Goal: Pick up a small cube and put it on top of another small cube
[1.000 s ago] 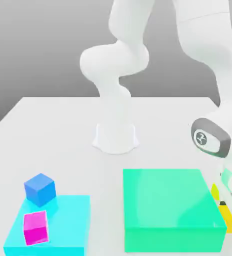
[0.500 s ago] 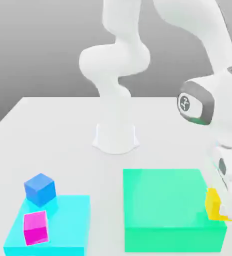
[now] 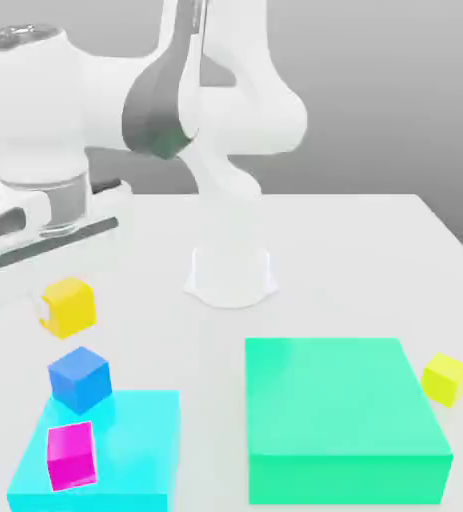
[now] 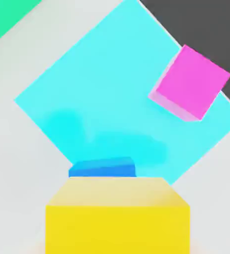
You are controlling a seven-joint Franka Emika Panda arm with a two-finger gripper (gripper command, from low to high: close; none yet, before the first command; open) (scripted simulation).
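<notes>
From where the exterior view looks, I see the gripper [image 3: 55,290] closed on the golden cube [image 3: 68,307], holding it up above the blue cube [image 3: 80,379]. The blue cube has the cyan block [image 3: 140,440] and magenta cube [image 3: 71,457] just nearer the exterior camera; the green block [image 3: 340,400] and lemon-yellow cube [image 3: 445,379] lie off to its right. In the hand view, the golden cube partly covers the blue cube.

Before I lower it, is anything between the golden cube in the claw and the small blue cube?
Nothing visible stands between the golden cube and the blue cube. The magenta cube sits on the cyan block, on the blue cube's far side from the golden one.
</notes>
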